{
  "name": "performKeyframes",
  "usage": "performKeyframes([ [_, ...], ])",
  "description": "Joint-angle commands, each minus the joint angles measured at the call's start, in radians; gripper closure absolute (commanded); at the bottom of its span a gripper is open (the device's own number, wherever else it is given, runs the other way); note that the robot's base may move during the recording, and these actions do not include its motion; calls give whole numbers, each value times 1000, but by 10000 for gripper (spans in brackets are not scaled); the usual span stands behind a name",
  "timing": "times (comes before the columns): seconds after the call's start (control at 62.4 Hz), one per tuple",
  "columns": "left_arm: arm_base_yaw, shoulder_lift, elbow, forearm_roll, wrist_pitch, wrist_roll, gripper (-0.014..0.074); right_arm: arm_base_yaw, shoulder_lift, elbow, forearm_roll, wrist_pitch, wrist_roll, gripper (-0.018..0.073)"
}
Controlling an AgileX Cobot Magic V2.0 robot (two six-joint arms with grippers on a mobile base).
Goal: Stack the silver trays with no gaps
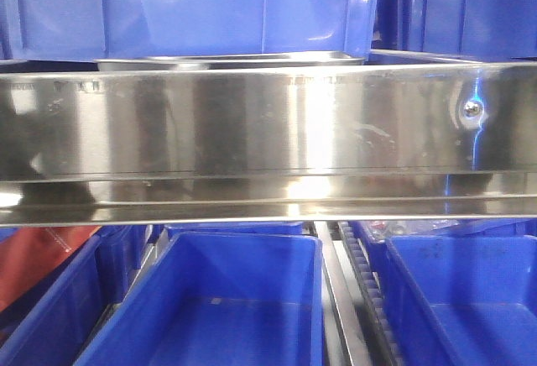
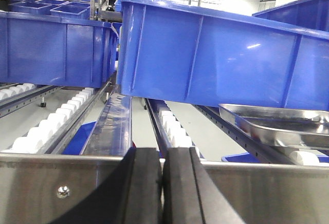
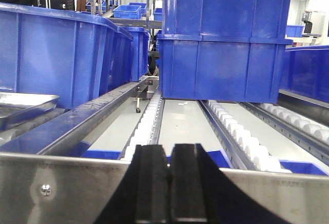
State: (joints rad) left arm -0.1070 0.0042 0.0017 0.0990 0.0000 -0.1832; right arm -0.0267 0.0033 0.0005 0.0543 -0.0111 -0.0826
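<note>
Behind the steel rail [image 2: 257, 193], silver trays [image 2: 277, 126] beside a blue bin [image 2: 221, 54]

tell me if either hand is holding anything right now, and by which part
Nothing is held. The left hand and right hand are both shut with nothing between the fingers; the shallow shiny stainless-steel tray lies apart, untouched.

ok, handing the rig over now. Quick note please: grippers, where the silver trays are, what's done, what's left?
Left gripper: shut, empty, at the polished steel shelf rail.
Right gripper: shut, empty, also at the rail.
Shallow shiny stainless-steel tray: on the roller shelf between the arms, next to a big blue plastic bin. Cannot tell whether it is one tray or several.
Done: no stacking visible.
Left: pick up the trays and nest them flush.
</note>
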Motion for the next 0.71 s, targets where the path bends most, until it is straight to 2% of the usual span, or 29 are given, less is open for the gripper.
performKeyframes([
  [0.0,-5,-4,-2,-6,-25,1,592,-1,-3,0,1,-20,-6,640],
  [0.689,-5,-4,-2,-6,-25,1,592,-1,-3,0,1,-20,-6,640],
])
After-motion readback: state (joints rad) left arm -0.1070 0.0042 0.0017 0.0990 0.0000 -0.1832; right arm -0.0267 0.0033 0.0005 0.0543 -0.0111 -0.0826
